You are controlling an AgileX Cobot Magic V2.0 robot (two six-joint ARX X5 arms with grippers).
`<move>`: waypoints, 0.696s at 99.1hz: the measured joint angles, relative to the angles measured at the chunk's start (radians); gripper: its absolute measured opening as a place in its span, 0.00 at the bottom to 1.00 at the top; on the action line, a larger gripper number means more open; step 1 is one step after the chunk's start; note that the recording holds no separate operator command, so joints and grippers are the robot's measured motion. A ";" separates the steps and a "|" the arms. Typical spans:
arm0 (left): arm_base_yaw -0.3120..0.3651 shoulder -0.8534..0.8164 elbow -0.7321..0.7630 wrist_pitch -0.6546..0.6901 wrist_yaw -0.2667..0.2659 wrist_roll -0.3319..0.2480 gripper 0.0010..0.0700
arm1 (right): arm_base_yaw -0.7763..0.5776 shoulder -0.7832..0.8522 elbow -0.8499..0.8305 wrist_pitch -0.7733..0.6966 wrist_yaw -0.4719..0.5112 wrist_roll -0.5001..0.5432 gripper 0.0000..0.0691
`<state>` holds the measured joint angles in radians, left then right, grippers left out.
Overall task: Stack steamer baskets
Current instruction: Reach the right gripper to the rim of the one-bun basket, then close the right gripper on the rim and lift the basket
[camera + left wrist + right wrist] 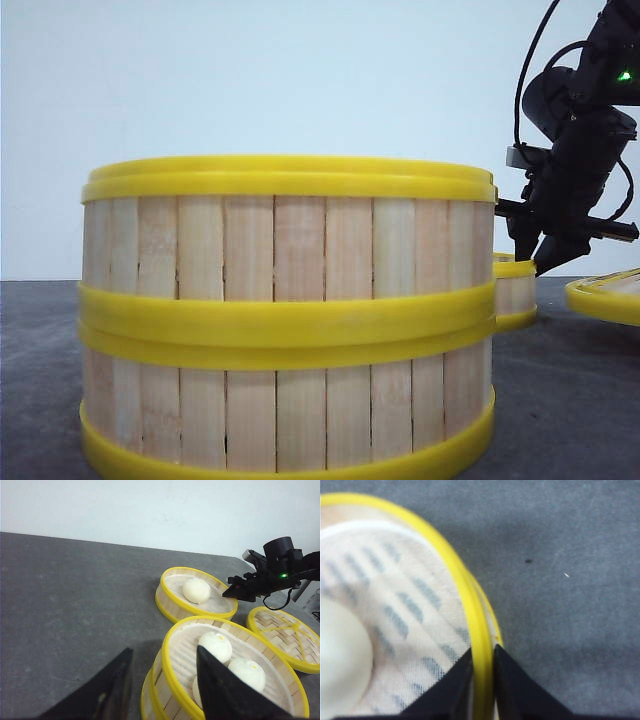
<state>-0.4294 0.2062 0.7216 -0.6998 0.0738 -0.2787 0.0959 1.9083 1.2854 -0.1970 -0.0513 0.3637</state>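
Now the right gripper (482,667) pinches the yellow rim of the single steamer basket (196,592), one finger inside, one outside. Nearby, two stacked steamer baskets (287,315) sit beside the left gripper (162,687), its jaws spread and empty.

right arm (580,130) all black, chunky rounded joint housings, small green led lit near the top, a grey-silver block on its side at the wrist. thin black cables loop up and around it. right gripper (548,262) black, fingers taper to points; in the right wrist view the fingers (451,692) are matte black wedges with sharp tips. left gripper (165,680) the same: two black triangular fingers, faint yellowish smudge on one.
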 joint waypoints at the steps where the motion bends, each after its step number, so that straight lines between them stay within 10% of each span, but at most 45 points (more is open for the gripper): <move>1: 0.000 0.000 0.000 0.000 0.000 0.000 0.32 | 0.000 0.000 0.000 0.000 0.000 0.000 0.05; 69: 0.000 0.000 0.000 -0.046 0.000 0.001 0.32 | -0.010 -0.110 0.164 -0.172 -0.008 0.025 0.05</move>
<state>-0.4294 0.2062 0.7216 -0.7460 0.0738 -0.2775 0.0864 1.7981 1.4498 -0.3691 -0.0589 0.3889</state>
